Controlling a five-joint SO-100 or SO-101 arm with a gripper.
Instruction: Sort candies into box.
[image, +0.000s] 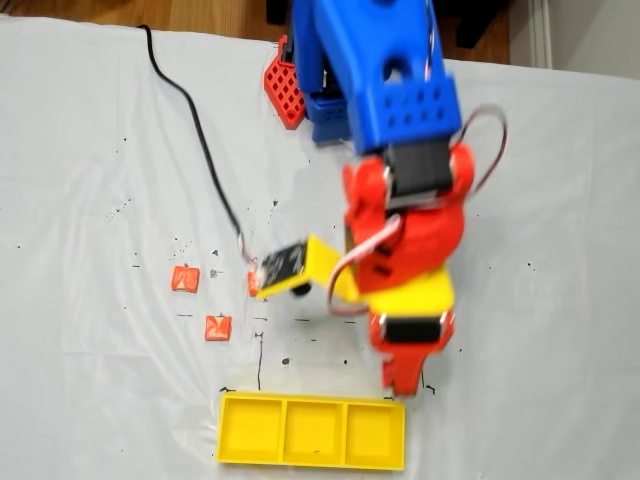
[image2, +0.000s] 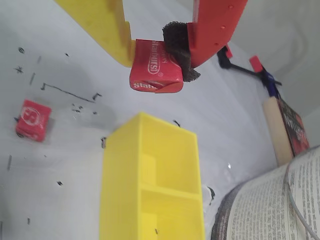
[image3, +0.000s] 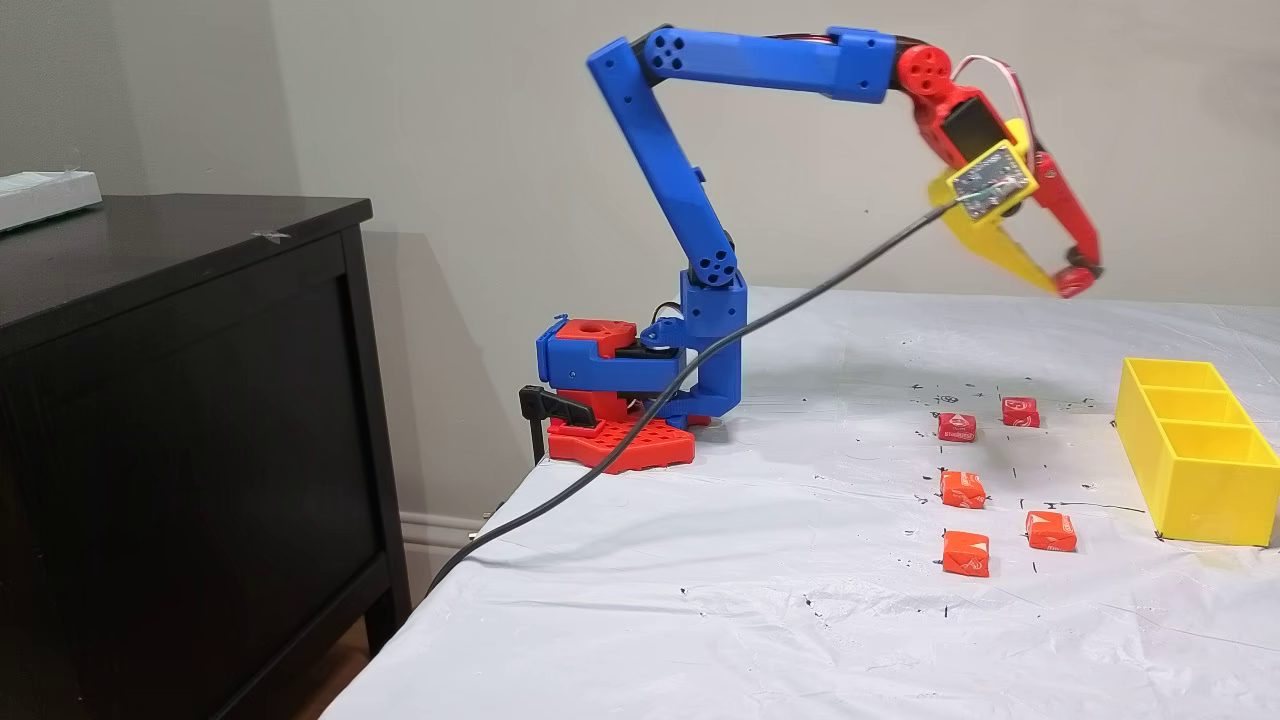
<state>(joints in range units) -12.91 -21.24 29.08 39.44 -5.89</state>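
A dark wooden cabinet (image3: 180, 400) stands beside the white-covered table (image3: 700, 600); a white box-like object lies on it.

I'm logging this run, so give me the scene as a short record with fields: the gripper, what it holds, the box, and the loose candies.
gripper: raised above the table, shut
held item: red candy with white print, pinched between the fingers
box: yellow three-compartment tray, all compartments look empty
loose candies: five on the white table cover, two red, three orange
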